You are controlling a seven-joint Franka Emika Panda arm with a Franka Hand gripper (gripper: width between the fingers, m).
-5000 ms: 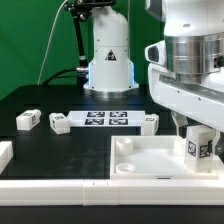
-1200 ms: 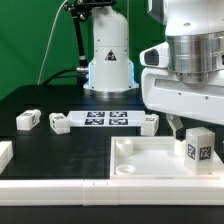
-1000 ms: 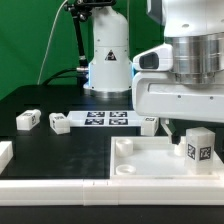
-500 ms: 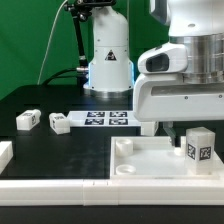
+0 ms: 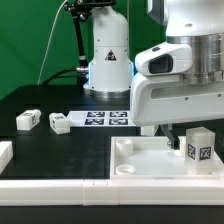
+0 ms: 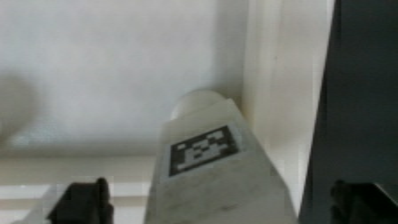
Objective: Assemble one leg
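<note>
One leg (image 5: 199, 147), a stubby white block with a black-and-white tag, stands upright at the corner of the large white panel (image 5: 145, 168) on the exterior view's right. My gripper (image 5: 188, 136) hangs over it, its white body filling the upper right. In the wrist view the leg (image 6: 222, 160) lies between my two dark fingers (image 6: 82, 202) with a gap on each side, so the gripper (image 6: 222, 205) is open and does not touch it. Two more legs (image 5: 28, 120) (image 5: 60, 123) lie on the black table at the left. A third (image 5: 150, 122) is partly hidden behind my gripper.
The marker board (image 5: 108, 119) lies flat between the loose legs. The arm's white base (image 5: 109, 60) stands behind it. A white part (image 5: 4, 153) sits at the left edge. A white ledge (image 5: 60, 190) runs along the front.
My gripper has shifted toward the exterior view's left since a second ago, with more of its body showing. The leg has stayed upright on the panel.
</note>
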